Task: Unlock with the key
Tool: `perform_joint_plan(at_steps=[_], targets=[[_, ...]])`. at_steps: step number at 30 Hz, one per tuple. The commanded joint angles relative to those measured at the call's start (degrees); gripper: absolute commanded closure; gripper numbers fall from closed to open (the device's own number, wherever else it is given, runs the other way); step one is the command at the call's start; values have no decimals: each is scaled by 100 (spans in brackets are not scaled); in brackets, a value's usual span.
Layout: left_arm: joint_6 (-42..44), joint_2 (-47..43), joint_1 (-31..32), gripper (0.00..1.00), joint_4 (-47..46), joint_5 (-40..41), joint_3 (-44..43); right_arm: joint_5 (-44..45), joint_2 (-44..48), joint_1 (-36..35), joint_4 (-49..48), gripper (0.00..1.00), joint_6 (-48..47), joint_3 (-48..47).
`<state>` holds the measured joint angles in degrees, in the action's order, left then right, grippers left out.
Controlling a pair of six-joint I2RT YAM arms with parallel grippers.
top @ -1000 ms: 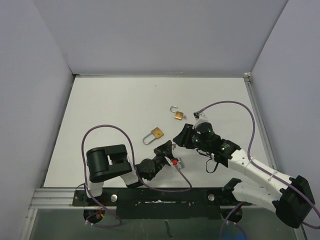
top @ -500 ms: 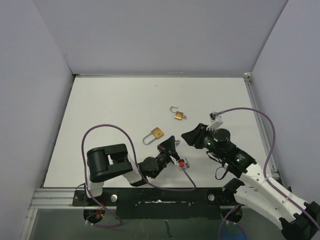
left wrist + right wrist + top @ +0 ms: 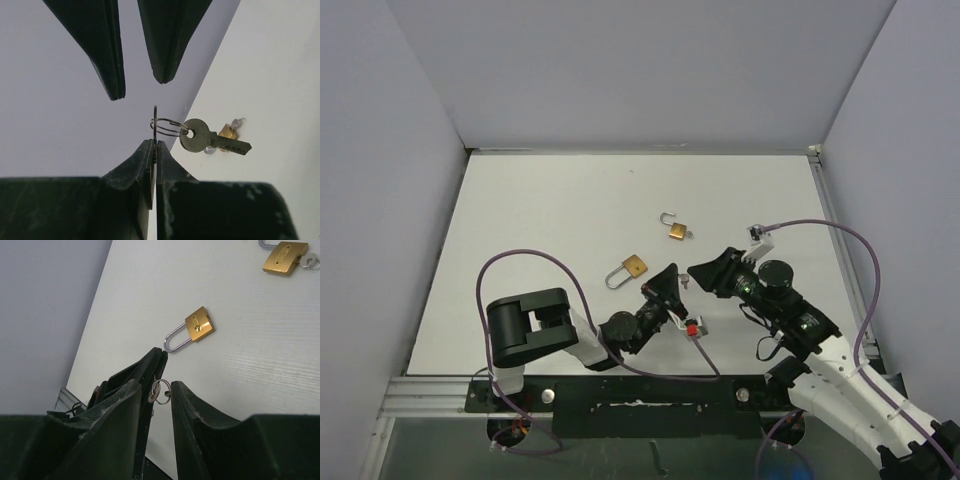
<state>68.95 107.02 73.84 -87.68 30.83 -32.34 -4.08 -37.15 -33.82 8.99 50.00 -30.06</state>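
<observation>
My left gripper (image 3: 666,278) is shut on a small key (image 3: 155,120), seen edge-on between its tips (image 3: 154,143). A ring (image 3: 167,126) hangs from that key with a second dark key (image 3: 210,140) on it. My right gripper (image 3: 704,271) is open and faces the left one tip to tip. Its fingers (image 3: 186,400) stand just short of the key ring (image 3: 160,391) without closing. A closed brass padlock (image 3: 628,268) lies on the table just left of both grippers and also shows in the right wrist view (image 3: 197,327).
A second, smaller brass padlock (image 3: 675,230) with its shackle open and a key in it lies further back; it also shows in the right wrist view (image 3: 285,252). Purple cables loop beside both arms. Grey walls bound the white table (image 3: 550,210).
My left gripper has lifted and moved right with the key. My right arm has swung right and turned, so its open jaws now point at the key ring.
</observation>
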Motion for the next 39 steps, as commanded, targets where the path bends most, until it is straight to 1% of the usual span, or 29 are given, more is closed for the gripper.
perform_joint_plan(at_steps=[1,6,18,25,28,31,39], targets=[[273,-191,49,100,-1550,65,-296,-362,80,92,-295,69,103,-68],[530,-148,51,100,-1550,128,-368,-546,-40,139,-197,70,251,-113],[626,-3,185,100,-1550,121,-494,-691,-286,139,-371,71,326,-34],[740,152,281,100,-1548,301,-685,-727,-376,130,-468,74,392,-17],[760,188,316,100,-1550,398,-730,-717,-381,130,-439,80,395,-30],[772,214,318,100,-1550,495,-774,-704,-367,130,-442,90,448,-10],[767,344,309,100,-1550,811,-914,-420,-152,127,-282,100,569,50]])
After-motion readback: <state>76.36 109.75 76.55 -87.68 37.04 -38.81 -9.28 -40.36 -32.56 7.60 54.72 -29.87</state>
